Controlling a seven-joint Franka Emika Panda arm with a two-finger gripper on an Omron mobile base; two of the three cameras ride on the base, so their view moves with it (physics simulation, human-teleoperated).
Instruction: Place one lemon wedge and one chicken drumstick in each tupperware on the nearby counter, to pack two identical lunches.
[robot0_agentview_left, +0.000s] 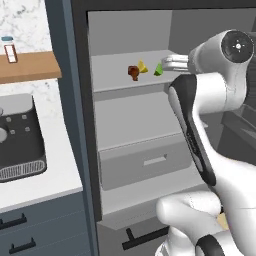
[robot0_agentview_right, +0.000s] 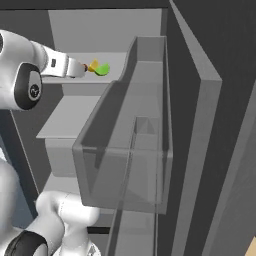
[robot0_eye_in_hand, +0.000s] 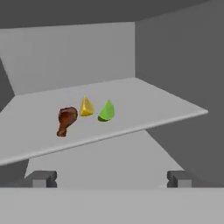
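i am reaching my white arm into an open grey fridge with smooth, matte walls. on its upper shelf, a flat pale-grey slab, three small things are lying close together in a row. at one end a lumpy, dark reddish-brown chicken drumstick is resting on its side. just beside it a pointed yellow lemon wedge is standing on its flat face, and next to that a green lemon wedge of the same pointed shape. below the shelf a plain grey drawer with a slot handle is sitting closed. my tool is hovering in front of the shelf edge, its two dark fingertips spread wide apart, holding and touching nothing. to the left of the fridge, a dark boxy appliance is standing on a speckled white worktop.
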